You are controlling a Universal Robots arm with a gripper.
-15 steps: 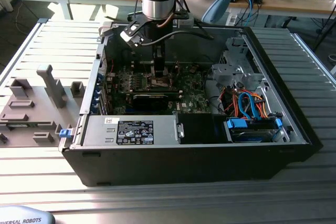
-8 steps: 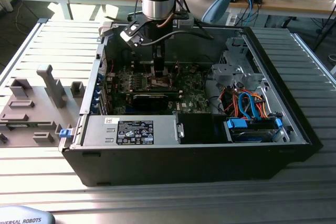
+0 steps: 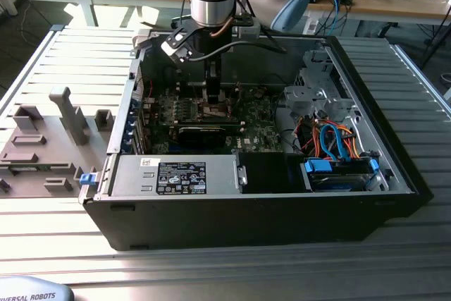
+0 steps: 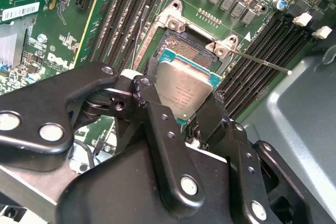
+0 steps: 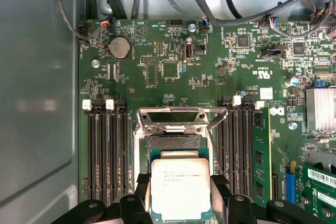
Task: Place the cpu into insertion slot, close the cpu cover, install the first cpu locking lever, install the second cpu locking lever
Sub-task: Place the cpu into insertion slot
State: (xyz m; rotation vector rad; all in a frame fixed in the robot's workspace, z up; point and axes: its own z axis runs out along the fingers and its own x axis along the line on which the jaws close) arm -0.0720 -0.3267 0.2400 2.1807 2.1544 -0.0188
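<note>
Silver-grey flat square cpu (image 5: 181, 188) clamped by its edges in black pincer (image 4: 180, 92), just above dark square insertion slot (image 5: 173, 142); silvery hinged cpu cover (image 5: 181, 115) open. Keep chip level, corners aligned, lower gently.

Silver cpu (image 5: 180, 188) hovers over open insertion slot (image 5: 173, 141), cover (image 5: 173, 128) raised.

The cpu (image 5: 180, 187) top looks like smooth grey metal to me, satin sheen. My pincer (image 4: 184, 83) fingers (image 4: 160, 119) gripping it are matt black, with shiny metal pins (image 4: 189, 184). Just beyond the pincer, the cpu cover (image 5: 181, 120) is bare bright metal; the circuit board (image 5: 157, 61) around is glossy green. The case wall (image 5: 37, 103) beside the pincer is dull grey sheet metal.
</note>
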